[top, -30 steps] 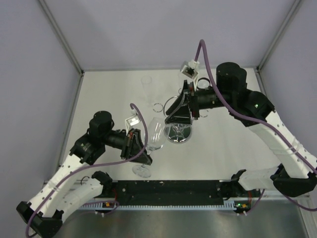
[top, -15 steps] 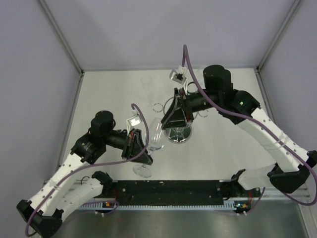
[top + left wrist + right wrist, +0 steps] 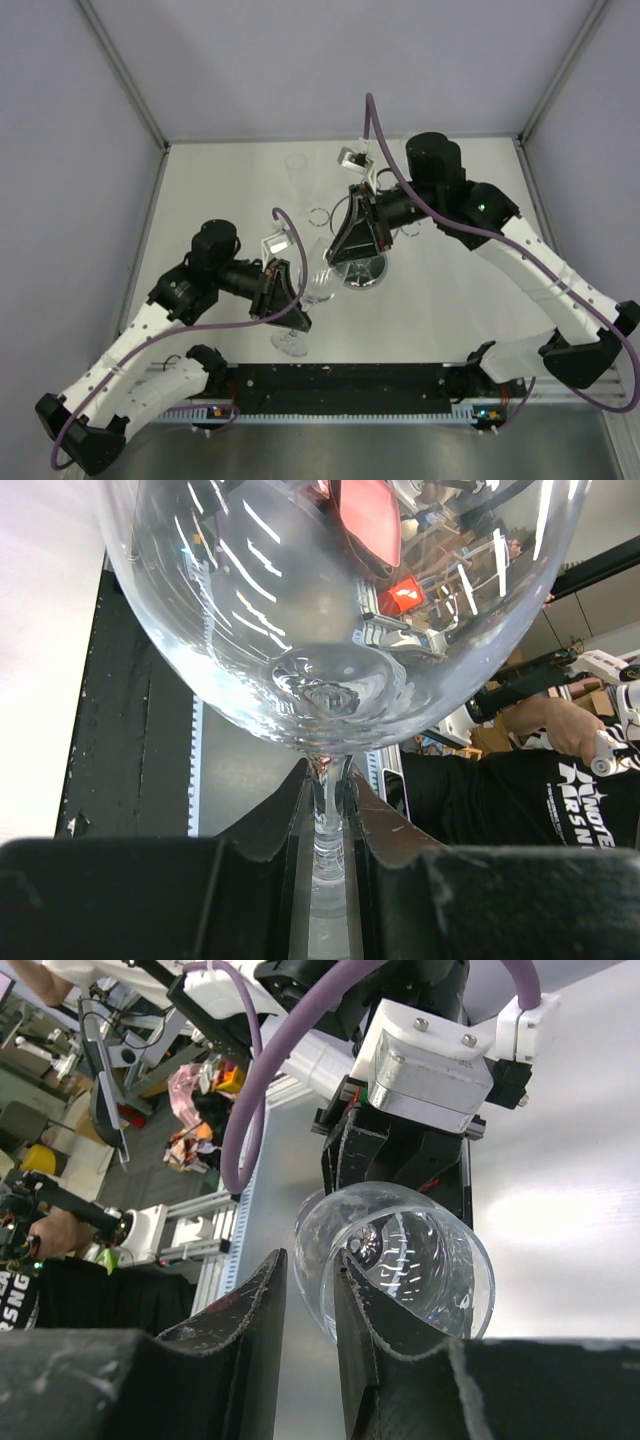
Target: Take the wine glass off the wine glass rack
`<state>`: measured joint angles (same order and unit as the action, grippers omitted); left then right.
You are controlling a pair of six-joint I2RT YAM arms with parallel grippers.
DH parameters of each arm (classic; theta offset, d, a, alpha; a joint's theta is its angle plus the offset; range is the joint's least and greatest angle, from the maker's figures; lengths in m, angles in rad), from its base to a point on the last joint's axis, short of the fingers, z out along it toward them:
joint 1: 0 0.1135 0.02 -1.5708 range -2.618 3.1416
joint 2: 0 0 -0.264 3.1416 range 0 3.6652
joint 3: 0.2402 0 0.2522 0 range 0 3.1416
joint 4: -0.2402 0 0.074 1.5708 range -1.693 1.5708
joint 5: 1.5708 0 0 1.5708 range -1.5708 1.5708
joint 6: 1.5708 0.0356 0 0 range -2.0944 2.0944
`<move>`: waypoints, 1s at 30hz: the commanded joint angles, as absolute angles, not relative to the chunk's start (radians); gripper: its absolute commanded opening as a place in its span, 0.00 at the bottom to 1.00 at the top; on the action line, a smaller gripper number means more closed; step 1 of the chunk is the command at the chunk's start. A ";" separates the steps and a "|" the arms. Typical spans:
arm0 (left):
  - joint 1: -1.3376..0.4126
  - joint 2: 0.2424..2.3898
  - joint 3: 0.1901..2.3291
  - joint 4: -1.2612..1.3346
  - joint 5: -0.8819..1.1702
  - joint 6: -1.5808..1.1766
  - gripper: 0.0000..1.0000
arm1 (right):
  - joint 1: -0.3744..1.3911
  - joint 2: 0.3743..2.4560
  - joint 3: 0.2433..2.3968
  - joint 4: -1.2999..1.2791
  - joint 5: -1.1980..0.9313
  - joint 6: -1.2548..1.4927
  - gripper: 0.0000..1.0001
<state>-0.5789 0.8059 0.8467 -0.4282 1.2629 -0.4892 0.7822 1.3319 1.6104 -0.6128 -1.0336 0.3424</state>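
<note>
With the left claw (image 3: 327, 780) clamped on the stem of the clear wine glass (image 3: 340, 610), which is tilted just beside the chrome wire rack (image 3: 365, 270), we judge removal under way and must next grip the glass by the bowl with the right claw, though whether the right claw (image 3: 310, 1260) grips anything yet we cannot tell.

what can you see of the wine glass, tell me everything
The glass is clear and colourless and looks thin-walled, with a wide round bowl, a slim stem and a flat round foot. It is empty and looks whole. It is held tilted, with the foot toward the near side and the open rim toward the rack. The left tool is shut on the stem just under the bowl. The right tool is close by the rim; whether it touches the glass is unclear.
</note>
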 commanded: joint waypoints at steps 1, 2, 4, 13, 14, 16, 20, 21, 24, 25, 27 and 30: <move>-0.583 0.813 0.900 -0.405 1.266 -0.465 0.00 | 0.776 1.333 1.591 -0.583 -1.104 0.334 0.25; -0.581 0.815 0.903 -0.406 1.266 -0.463 0.00 | 0.778 1.335 1.588 -0.586 -1.109 0.333 0.25; -0.583 0.816 0.903 -0.408 1.267 -0.462 0.00 | 0.778 1.332 1.578 -0.589 -1.114 0.325 0.20; -0.586 0.830 0.913 -0.445 1.240 -0.430 0.00 | 0.784 1.318 1.542 -0.586 -1.141 0.302 0.00; -0.584 0.831 0.911 -0.443 1.238 -0.426 0.00 | 0.788 1.310 1.534 -0.584 -1.143 0.290 0.00; -0.584 0.836 0.911 -0.446 1.224 -0.419 0.06 | 0.804 1.292 1.520 -0.584 -1.114 0.276 0.00; -0.584 0.860 0.914 -0.460 1.187 -0.393 0.27 | 0.808 1.259 1.514 -0.583 -1.071 0.279 0.00; -0.584 0.870 0.919 -0.460 1.186 -0.391 0.32 | 0.808 1.255 1.516 -0.584 -1.066 0.282 0.00; -0.586 0.879 0.939 -0.457 1.174 -0.385 0.41 | 0.807 1.241 1.519 -0.586 -1.034 0.291 0.00; -0.586 0.877 0.945 -0.450 1.169 -0.387 0.44 | 0.808 1.235 1.519 -0.587 -1.025 0.294 0.00; -0.586 0.868 0.954 -0.433 1.163 -0.391 0.50 | 0.808 1.226 1.519 -0.584 -1.006 0.296 0.00; -0.586 0.842 0.957 -0.402 1.155 -0.399 0.52 | 0.807 1.213 1.523 -0.587 -0.977 0.298 0.00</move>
<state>-0.5869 0.8833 0.9058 -0.4873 1.1568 -0.3950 0.8028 1.2625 1.5120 -0.6189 -1.0168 0.3099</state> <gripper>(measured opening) 0.511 0.074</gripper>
